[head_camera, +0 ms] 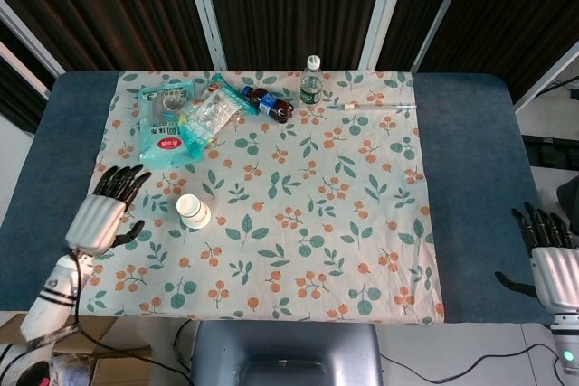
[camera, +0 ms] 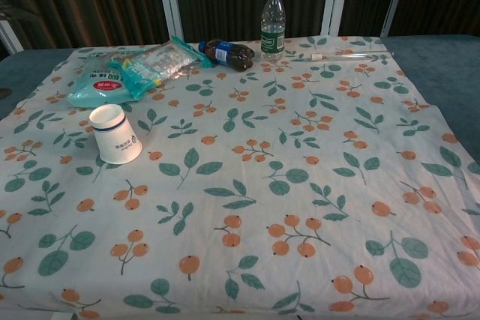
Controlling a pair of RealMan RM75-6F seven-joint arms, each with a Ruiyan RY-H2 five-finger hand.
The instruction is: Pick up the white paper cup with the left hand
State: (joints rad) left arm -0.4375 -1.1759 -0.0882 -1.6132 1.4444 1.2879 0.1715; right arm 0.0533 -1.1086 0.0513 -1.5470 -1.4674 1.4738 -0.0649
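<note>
head view overhead, chest view low, tablecloth (head_camera: 298, 214) shared

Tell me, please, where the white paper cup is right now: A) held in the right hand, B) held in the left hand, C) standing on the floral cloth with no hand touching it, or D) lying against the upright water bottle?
C: the white paper cup stands upside down on the floral cloth, while the left hand is open beside it and the right hand is far off at the table's other edge.
</note>
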